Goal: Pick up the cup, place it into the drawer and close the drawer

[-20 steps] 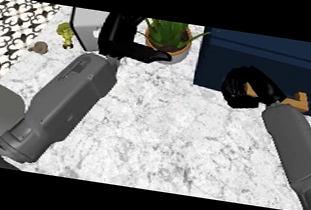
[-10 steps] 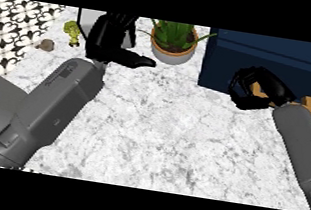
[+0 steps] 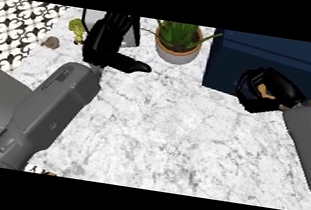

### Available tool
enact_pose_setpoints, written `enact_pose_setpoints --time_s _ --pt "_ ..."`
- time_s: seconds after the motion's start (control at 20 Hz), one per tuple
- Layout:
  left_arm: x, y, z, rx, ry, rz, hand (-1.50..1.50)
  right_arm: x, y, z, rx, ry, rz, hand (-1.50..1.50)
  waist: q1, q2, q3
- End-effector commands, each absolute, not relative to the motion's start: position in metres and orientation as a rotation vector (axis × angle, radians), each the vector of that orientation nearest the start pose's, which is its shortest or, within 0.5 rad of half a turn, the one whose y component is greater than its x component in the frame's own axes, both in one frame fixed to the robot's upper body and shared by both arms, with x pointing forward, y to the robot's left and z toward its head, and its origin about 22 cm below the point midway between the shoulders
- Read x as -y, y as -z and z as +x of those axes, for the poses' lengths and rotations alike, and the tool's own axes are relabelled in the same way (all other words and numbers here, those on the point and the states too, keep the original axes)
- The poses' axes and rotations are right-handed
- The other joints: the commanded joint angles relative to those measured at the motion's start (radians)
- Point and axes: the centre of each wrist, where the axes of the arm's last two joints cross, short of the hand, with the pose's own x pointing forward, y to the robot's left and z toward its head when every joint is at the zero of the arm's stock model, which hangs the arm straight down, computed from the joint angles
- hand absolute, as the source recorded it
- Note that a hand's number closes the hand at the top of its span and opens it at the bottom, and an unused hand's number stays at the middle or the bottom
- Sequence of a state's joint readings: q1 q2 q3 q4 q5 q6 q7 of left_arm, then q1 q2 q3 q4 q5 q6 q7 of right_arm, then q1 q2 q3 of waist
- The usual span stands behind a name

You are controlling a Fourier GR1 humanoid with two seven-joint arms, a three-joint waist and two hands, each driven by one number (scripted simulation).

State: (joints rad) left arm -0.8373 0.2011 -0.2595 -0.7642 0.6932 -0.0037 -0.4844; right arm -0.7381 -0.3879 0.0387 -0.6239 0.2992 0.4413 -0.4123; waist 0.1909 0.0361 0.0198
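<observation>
Head view shows our right hand (image 3: 269, 91) curled round a tan object that we take to be the drawer's handle, mostly hidden by the fingers, over the front edge of the dark blue drawer (image 3: 283, 65). To do this step well, we should keep the fingers round the handle, move the drawer by it, and only then uncurl. Our left hand (image 3: 110, 44) rests released, fingers relaxed, near the counter's far edge. We count one drawer, one potted plant (image 3: 177, 40), one small green item (image 3: 76, 29) and one brown lump (image 3: 50, 41) on the marble counter (image 3: 177, 130).
</observation>
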Motion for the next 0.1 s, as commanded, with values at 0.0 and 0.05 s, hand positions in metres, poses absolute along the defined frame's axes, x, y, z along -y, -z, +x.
enact_pose_setpoints --time_s 0.0,0.05 --pt "-0.1643 -0.0594 0.4087 1.880 -0.029 -0.484 -1.50 0.3284 -0.1337 0.4332 1.633 -0.800 -0.274 1.50 0.038 0.011 -0.018" --pt "-0.1661 -0.0597 0.4089 1.871 -0.014 -0.480 -1.50 0.3236 -0.1273 0.4328 1.627 -0.797 -0.266 1.50 0.043 0.013 -0.017"
